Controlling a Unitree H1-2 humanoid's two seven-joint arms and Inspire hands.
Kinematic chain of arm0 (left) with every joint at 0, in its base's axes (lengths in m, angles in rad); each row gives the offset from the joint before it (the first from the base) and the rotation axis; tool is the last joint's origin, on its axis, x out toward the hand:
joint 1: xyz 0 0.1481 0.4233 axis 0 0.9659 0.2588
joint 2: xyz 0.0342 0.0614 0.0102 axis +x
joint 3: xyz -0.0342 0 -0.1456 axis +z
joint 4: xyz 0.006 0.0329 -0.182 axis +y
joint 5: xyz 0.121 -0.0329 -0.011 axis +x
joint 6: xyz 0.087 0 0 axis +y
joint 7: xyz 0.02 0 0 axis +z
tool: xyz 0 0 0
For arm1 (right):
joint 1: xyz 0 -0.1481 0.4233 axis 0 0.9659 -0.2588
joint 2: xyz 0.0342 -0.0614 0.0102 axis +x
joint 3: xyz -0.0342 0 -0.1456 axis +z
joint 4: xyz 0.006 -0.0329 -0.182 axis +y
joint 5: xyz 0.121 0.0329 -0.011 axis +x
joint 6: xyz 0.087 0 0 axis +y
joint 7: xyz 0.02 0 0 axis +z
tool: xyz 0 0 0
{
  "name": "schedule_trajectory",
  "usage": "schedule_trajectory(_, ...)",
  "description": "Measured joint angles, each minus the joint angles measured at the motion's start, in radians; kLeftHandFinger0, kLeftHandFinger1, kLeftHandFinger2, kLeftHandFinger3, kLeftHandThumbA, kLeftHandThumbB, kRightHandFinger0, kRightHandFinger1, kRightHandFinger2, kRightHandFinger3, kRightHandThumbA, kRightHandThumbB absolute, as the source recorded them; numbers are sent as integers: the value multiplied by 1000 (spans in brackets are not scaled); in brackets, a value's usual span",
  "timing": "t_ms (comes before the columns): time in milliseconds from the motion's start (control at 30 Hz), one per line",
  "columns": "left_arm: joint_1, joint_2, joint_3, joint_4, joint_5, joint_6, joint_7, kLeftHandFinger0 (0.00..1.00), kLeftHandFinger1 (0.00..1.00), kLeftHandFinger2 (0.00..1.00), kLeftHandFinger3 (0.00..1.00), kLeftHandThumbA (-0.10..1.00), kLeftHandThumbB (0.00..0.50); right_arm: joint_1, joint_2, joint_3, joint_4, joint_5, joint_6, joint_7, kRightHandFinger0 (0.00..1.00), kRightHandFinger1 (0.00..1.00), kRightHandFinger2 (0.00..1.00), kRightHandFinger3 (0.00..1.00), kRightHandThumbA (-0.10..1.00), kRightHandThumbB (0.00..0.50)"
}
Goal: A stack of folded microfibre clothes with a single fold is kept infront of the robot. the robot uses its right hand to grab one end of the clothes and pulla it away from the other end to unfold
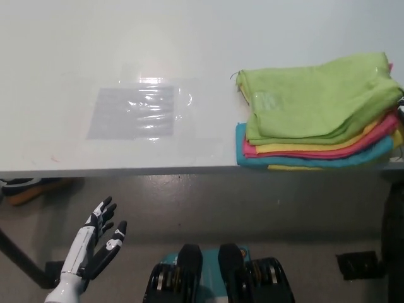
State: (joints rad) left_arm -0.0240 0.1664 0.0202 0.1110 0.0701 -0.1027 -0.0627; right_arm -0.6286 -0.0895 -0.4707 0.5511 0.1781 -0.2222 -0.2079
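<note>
The stack of cloths (319, 117) lies at the near right edge of the table (126, 50), green on top, its long axis running left to right. The left robot hand (98, 243) hangs released, fingers spread, below the table's near edge at lower left; the right robot hand is only just in sight at the right edge.

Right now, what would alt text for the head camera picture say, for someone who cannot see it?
A stack of microfibre cloths, green on top over pink, yellow and blue, lies spread out at the right of a white table. A clear plastic sheet lies further left. The robot's white left hand hangs open below the table edge; the right hand is just visible at the right edge.
</note>
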Motion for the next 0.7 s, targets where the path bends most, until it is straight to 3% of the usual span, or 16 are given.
schedule_trajectory(67,0,0,0,0,0,0,0,1000,1000,1000,1000,590,73,19,5,20,-76,-6,0,-3,1000,1000,1000,1000,991,103)
schedule_trajectory(133,0,0,0,0,1,1,0,1000,1000,1000,1000,593,72,29,5,39,-141,-17,1,-6,1000,1000,1000,1000,1000,166)
schedule_trajectory(233,0,0,0,0,1,4,0,1000,1000,1000,1000,590,72,40,4,63,-234,-48,2,-16,1000,1000,1000,1000,1000,186)
schedule_trajectory(300,0,1,0,0,2,4,0,1000,1000,1000,1000,580,67,46,6,69,-326,-67,1,-26,1000,1000,1000,1000,974,146)
schedule_trajectory(333,0,1,0,0,2,5,0,1000,1000,1000,1000,580,72,48,10,69,-365,-68,1,-29,1000,1000,1000,1000,1000,89)
schedule_trajectory(400,0,0,-1,1,2,6,0,1000,1000,1000,1000,585,80,56,17,74,-435,-72,4,-31,1000,1000,1000,1000,1000,123)
schedule_trajectory(433,0,0,-1,1,2,6,0,1000,1000,1000,1000,590,79,63,21,79,-481,-76,7,-32,1000,1000,1000,1000,1000,95)
schedule_trajectory(567,0,0,-1,4,2,9,0,1000,1000,1000,1000,605,85,112,48,116,-632,-81,26,-31,1000,1000,1000,1000,1000,111)
schedule_trajectory(633,0,0,-2,5,2,10,0,1000,1000,1000,1000,650,94,146,68,142,-705,-82,39,-29,1000,1000,1000,1000,1000,125)
schedule_trajectory(700,0,0,-2,6,2,10,0,1000,1000,1000,1000,691,102,190,89,179,-778,-81,52,-26,1000,1000,1000,1000,1000,219)
